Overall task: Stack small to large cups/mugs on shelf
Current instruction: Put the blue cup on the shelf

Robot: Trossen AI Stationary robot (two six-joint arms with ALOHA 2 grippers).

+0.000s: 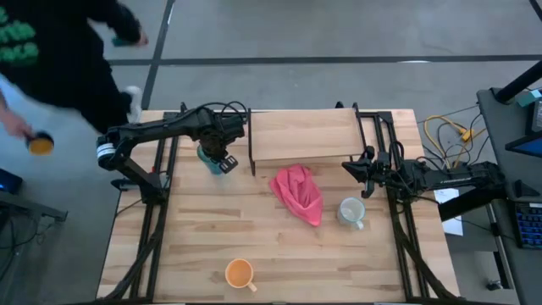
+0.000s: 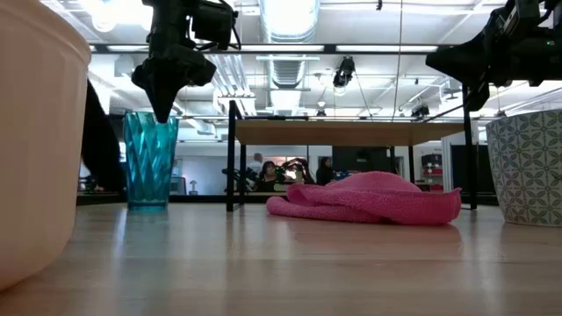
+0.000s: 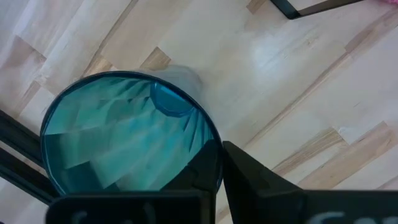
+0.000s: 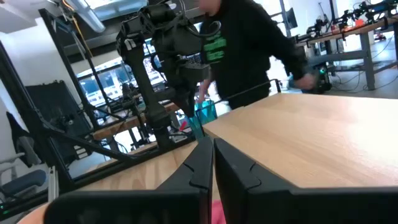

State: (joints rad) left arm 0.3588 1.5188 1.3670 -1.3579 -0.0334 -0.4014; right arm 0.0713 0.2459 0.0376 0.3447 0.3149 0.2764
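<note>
- Teal tumbler (image 1: pixel 212 158) stands upright on the tabletop (image 1: pixel 186 246) near the far left corner, just beside the left end of the shelf (image 1: pixel 301 135).
- Left gripper (image 1: pixel 222 161) hangs directly over the tumbler's mouth; in the left wrist view one dark finger (image 3: pixel 199 171) dips inside the rim and the other (image 3: pixel 261 183) sits outside it, so the jaws straddle the wall, parted only a little. They press the wall.
- The tumbler is translucent, faceted and tall, wider at the rim than at the base.
- Right gripper (image 1: pixel 356 167) hovers near the right end of the shelf, above the white mug (image 1: pixel 351 211); its fingers (image 4: pixel 199 165) lie pressed together, holding nothing.
- Orange mug (image 1: pixel 240 274) sits near the front edge of the tabletop, well apart from both grippers.
- Pink cloth (image 1: pixel 298 193) lies crumpled in front of the shelf, between the tumbler and the white mug.
</note>
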